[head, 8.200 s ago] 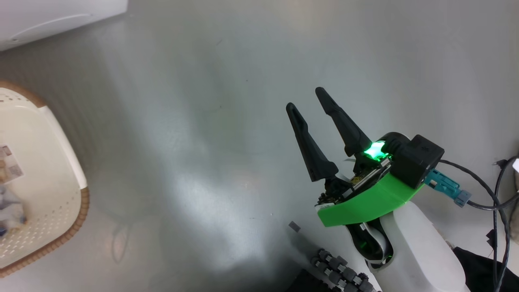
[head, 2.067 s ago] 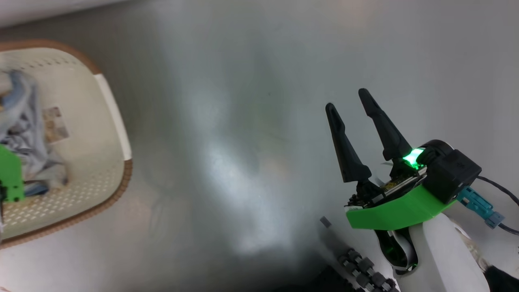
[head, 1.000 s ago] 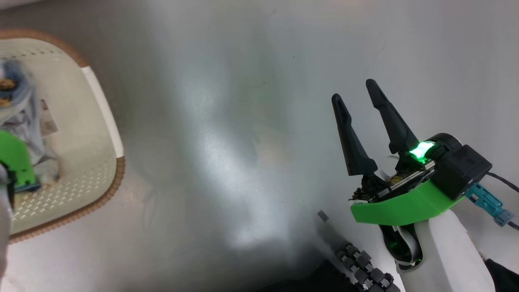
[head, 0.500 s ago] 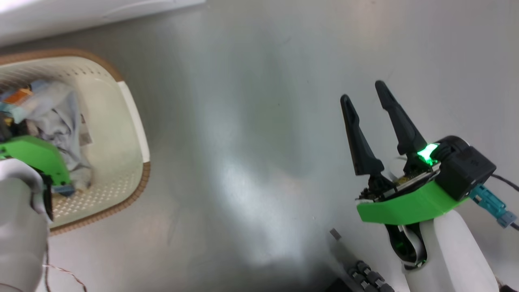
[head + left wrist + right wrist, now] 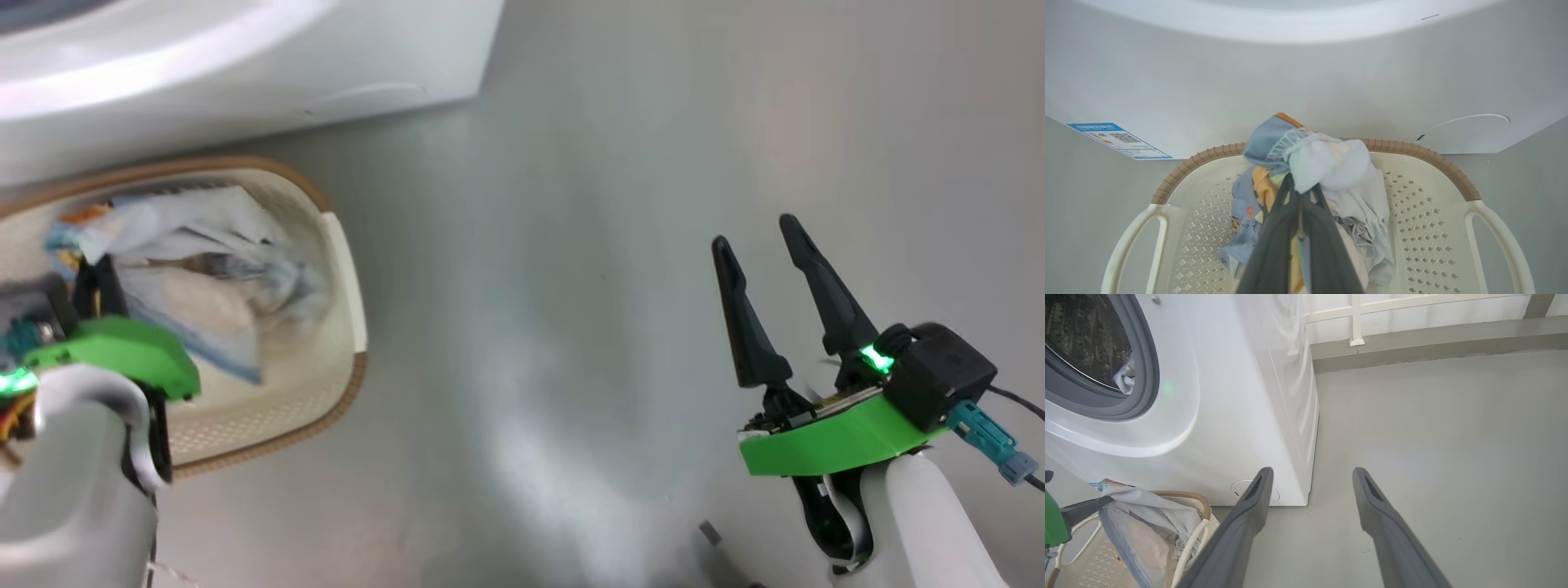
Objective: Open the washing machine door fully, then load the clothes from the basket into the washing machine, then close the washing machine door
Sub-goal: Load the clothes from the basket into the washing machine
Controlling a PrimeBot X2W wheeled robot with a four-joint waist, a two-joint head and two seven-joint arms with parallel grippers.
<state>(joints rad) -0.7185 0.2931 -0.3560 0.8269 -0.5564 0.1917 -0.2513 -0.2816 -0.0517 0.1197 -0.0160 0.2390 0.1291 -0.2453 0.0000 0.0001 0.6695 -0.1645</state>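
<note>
My left gripper [image 5: 1300, 190] is shut on the clothes [image 5: 1327, 163], a light-blue, white and orange bundle lifted above the cream basket [image 5: 1412, 150]. More of the fabric hangs down into the basket. In the head view the clothes [image 5: 192, 269] stretch up from the basket [image 5: 347, 269] at the left, by my left gripper [image 5: 96, 286]. The white washing machine [image 5: 1229, 396] stands just behind the basket, its grey-sealed drum opening [image 5: 1147, 375] uncovered, with a bit of cloth [image 5: 1124, 379] inside. The washing machine door is out of view. My right gripper [image 5: 763, 237] hovers open over the bare floor, holding nothing.
A blue energy sticker [image 5: 1118, 141] and a round service flap [image 5: 1461, 126] mark the machine's lower front. Grey floor [image 5: 1433, 437] stretches to the right of the machine up to a wall base [image 5: 1412, 339]. A cable [image 5: 1020, 400] trails behind my right wrist.
The head camera has swung, bringing the machine and more of the basket into view. My left gripper has moved lower, holding the clothes. The right gripper stays open.
</note>
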